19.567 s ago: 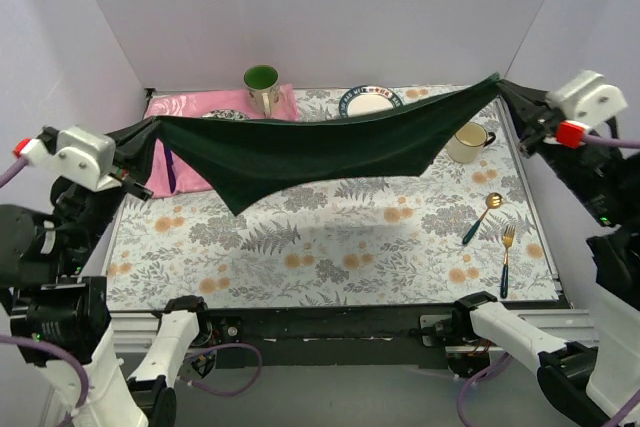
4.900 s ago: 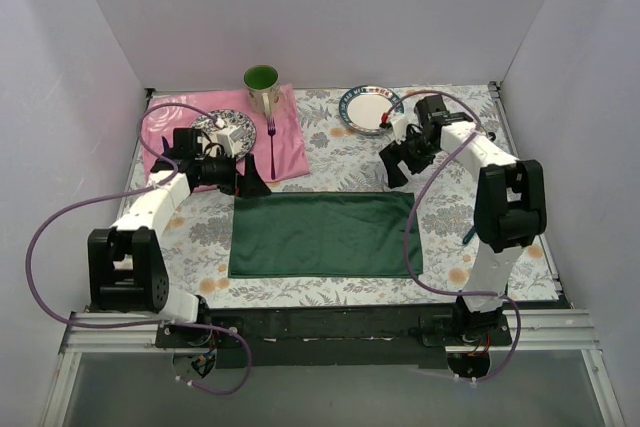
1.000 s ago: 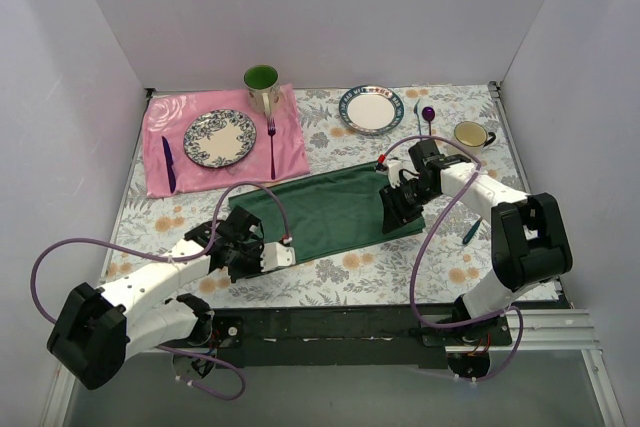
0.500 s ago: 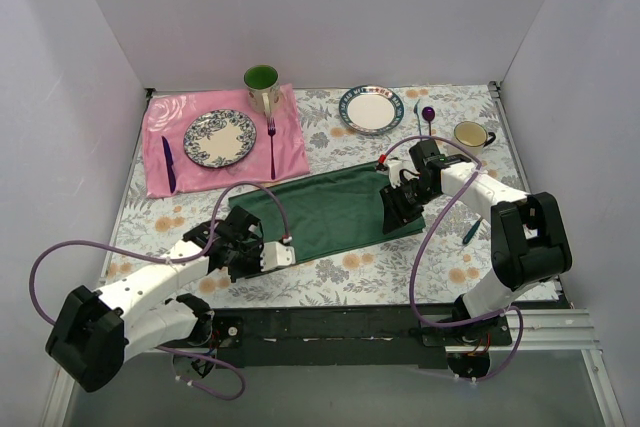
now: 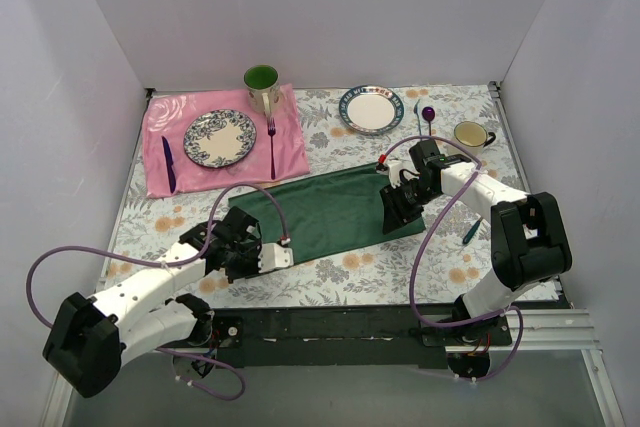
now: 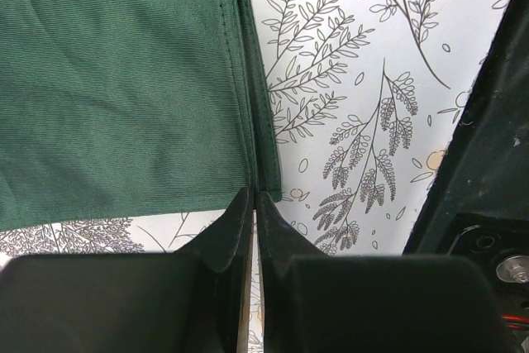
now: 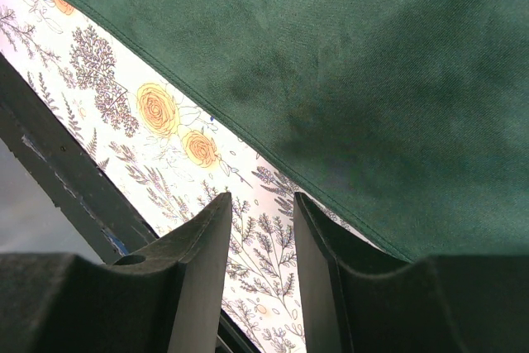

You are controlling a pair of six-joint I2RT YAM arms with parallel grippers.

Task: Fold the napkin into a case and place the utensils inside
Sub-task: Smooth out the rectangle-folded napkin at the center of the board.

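The dark green napkin (image 5: 330,212) lies folded into a long strip, slanting across the flowered table (image 5: 360,272). My left gripper (image 5: 283,247) sits at its near-left corner. In the left wrist view its jaws (image 6: 252,196) are shut, pinching the hemmed corner of the napkin (image 6: 124,80). My right gripper (image 5: 392,215) hovers at the strip's right end. It is open (image 7: 263,204) with only tablecloth between the fingers, and the napkin (image 7: 372,64) edge runs just beyond them. One utensil's dark green handle (image 5: 470,232) peeks out beside the right arm; the rest of that utensil is hidden.
A pink cloth (image 5: 290,152) at the back left carries a patterned plate (image 5: 219,137), a purple knife (image 5: 168,162) and a purple fork (image 5: 271,137), with a green mug (image 5: 261,87) behind. A blue-rimmed plate (image 5: 371,109), a purple spoon (image 5: 427,115) and a cream mug (image 5: 470,134) stand at the back right.
My left gripper has come down a long way to the napkin's near-left corner, and its jaws are shut as before. The right arm and the napkin have come down too, and the napkin now lies on the table.
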